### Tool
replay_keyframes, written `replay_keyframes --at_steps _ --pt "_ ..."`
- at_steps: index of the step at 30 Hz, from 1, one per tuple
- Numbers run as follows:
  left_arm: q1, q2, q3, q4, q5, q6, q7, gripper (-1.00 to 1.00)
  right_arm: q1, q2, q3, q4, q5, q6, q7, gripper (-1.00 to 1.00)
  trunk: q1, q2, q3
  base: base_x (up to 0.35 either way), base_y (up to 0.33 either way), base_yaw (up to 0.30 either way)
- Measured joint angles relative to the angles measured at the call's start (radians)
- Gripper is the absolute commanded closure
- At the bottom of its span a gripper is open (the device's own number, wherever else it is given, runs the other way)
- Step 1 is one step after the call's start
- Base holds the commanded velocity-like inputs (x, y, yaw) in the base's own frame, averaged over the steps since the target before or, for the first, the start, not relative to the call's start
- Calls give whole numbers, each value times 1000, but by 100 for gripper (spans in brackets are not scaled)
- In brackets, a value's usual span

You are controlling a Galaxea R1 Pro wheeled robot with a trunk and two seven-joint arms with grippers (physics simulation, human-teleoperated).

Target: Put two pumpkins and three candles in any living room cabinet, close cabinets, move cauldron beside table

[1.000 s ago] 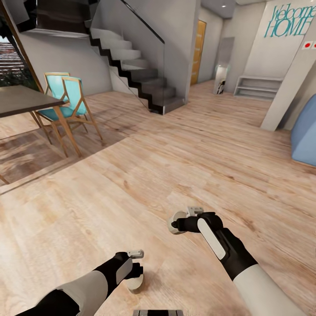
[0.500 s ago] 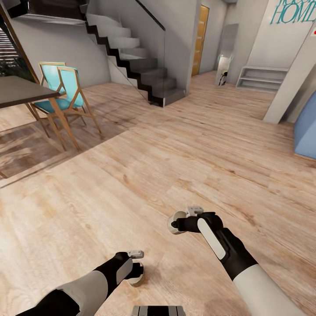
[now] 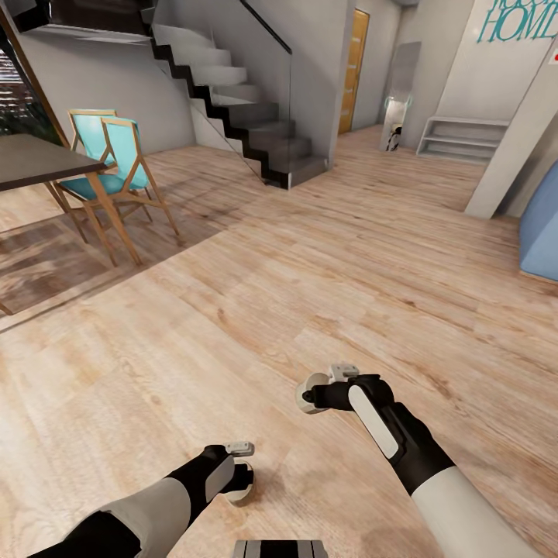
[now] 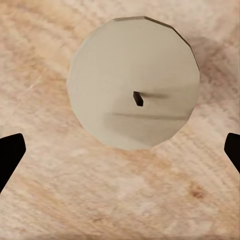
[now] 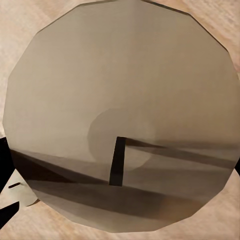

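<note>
My right gripper [image 3: 319,394] is shut on a stubby candle [image 3: 312,393] and holds it over the wood floor. Its pale flat top and dark wick [image 5: 117,162] sit close in the right wrist view. My left gripper [image 3: 242,474] hangs low near my base, and its dark fingertips [image 4: 10,156] stand wide apart, open. A second candle [image 4: 132,82] lies beyond them on the floor [image 4: 100,200], touching neither finger; its edge [image 3: 242,494] peeks out under the left hand. The pumpkins, cabinet, cauldron and coffee table are out of view.
A dark dining table [image 3: 35,159] with turquoise chairs [image 3: 116,167] stands at the left. A staircase [image 3: 232,101] rises at the back and a pale blue piece of furniture [image 3: 542,225] sits at the right edge. Wood floor [image 3: 310,271] stretches ahead.
The whole view shifted, so the camera moved. The candle under my left gripper looks much the same, resting on the floor. The right gripper keeps its candle.
</note>
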Motion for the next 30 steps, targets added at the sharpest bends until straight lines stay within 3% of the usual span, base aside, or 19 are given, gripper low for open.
replay_keyframes --at_steps 30 --pt "0 0 0 0 0 -1 0 -100 2 0 3 0 0 -4 0 100 0 0 0 25 0 0"
